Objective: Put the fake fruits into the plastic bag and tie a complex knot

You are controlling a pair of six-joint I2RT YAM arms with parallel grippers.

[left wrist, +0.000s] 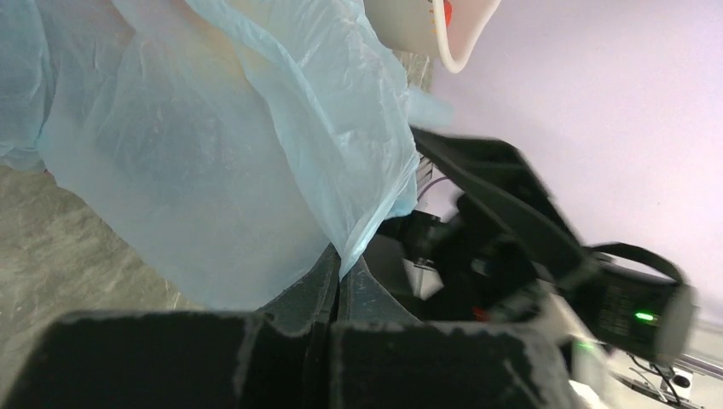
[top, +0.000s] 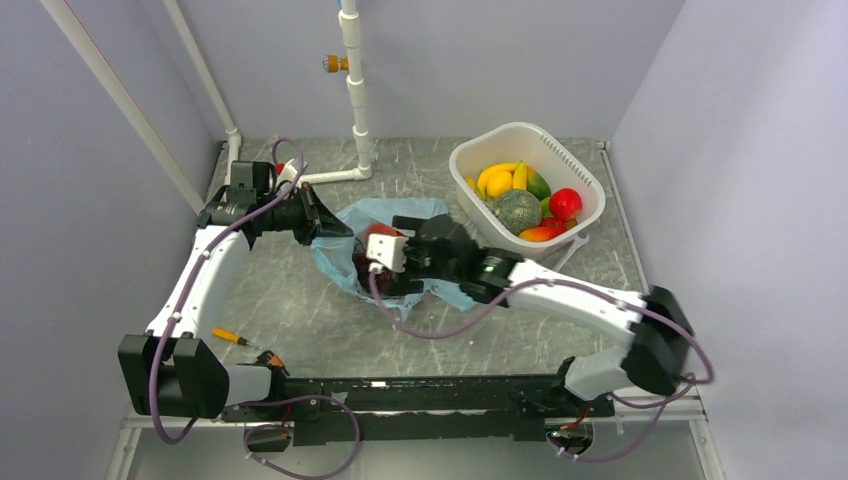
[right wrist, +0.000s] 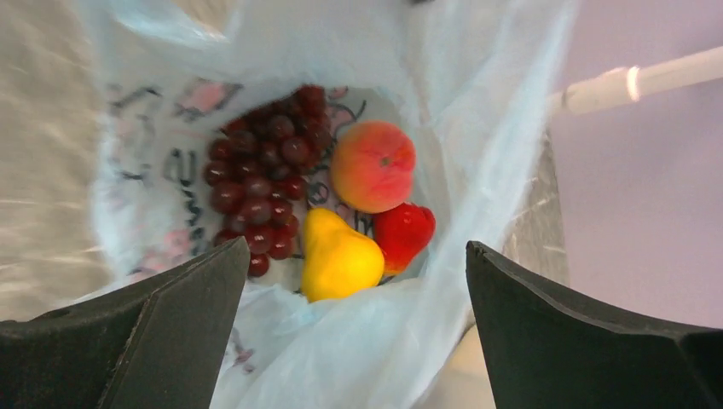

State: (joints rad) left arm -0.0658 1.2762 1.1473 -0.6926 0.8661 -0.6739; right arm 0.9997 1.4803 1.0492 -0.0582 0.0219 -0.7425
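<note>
- Grey bench (top: 300, 320) carries the plastic bag (top: 350, 262) near its middle;
- left pincer (left wrist: 334, 283) clamped on its rim; right pincer (right wrist: 358, 256) wide apart above the fake fruits (right wrist: 373, 166) inside;
- film looks thin, limp, slippery; best gripped where bunched.

The plastic bag (right wrist: 477, 102) bears dark printed lettering (right wrist: 175, 166); too crumpled and blurred to read.

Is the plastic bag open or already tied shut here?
Open: the right wrist view looks straight into the plastic bag, with grapes, a peach, a yellow pear and a red fruit lying inside.
</note>
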